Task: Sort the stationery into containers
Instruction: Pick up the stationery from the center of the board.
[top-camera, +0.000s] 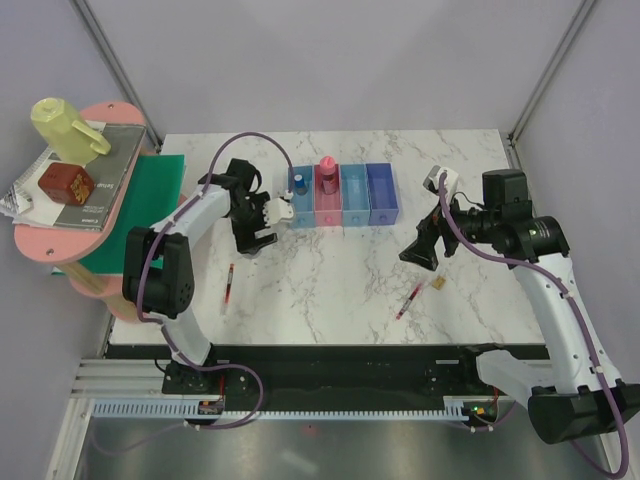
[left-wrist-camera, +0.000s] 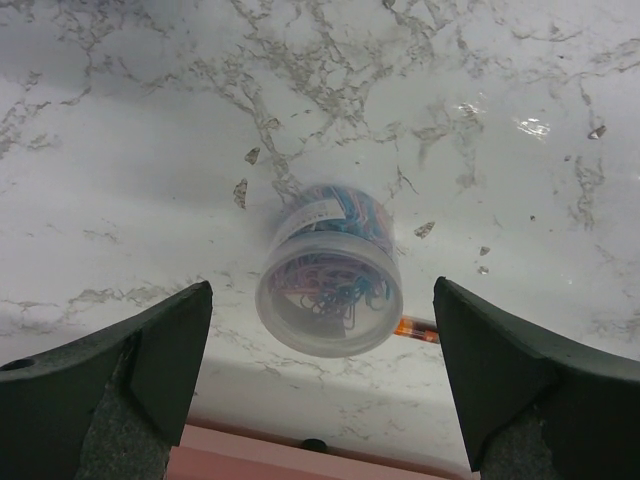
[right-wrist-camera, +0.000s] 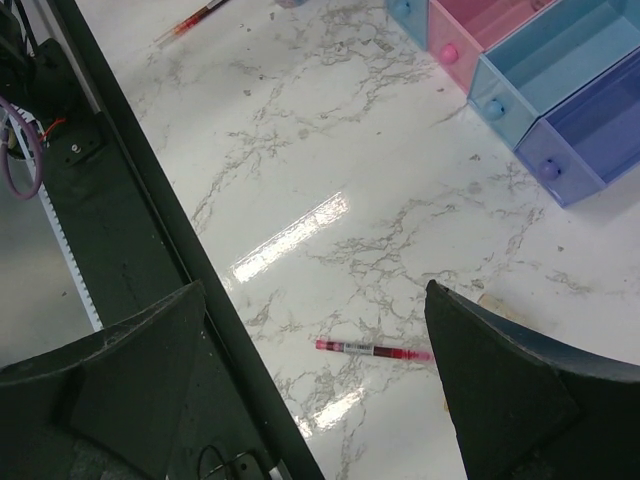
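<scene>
clip jar (left-wrist-camera: 328, 275), a clear round tub full of coloured paper clips, sits on the marble table (top-camera: 330, 280) btwn the fingers of the left gripper (left-wrist-camera: 322, 290). its jaws are spread wide w/ a gap on each side of the jar, so we see no contact. from the top view the left gripper (top-camera: 268, 215) is just beside the left end of the row of bins, next to the blue bin (top-camera: 300, 205). a small blue piece w/ a dark top (top-camera: 299, 182) is in the blue bin, and a pink glue stick (top-camera: 327, 172) stands upright in the pink bin (top-camera: 327, 208). the light blue bin (top-camera: 354, 195) and violet bin (top-camera: 381, 195) look bare inside. right gripper (top-camera: 418, 248) hangs over the table's right side, jaws wide apart and nothing btwn them. one red pen (top-camera: 409, 300) lies on the table near it, towards the front edge, w/ a tiny tan block (top-camera: 439, 286) just beside. second red pen (top-camera: 229, 285) lies well apart on the left side, near the left arm. off the table on the left we see a yellow-green jug (top-camera: 65, 125) and a red-brown box (top-camera: 66, 183) on a pink shelf w/ books, plus a green sheet (top-camera: 150, 205).
</scene>
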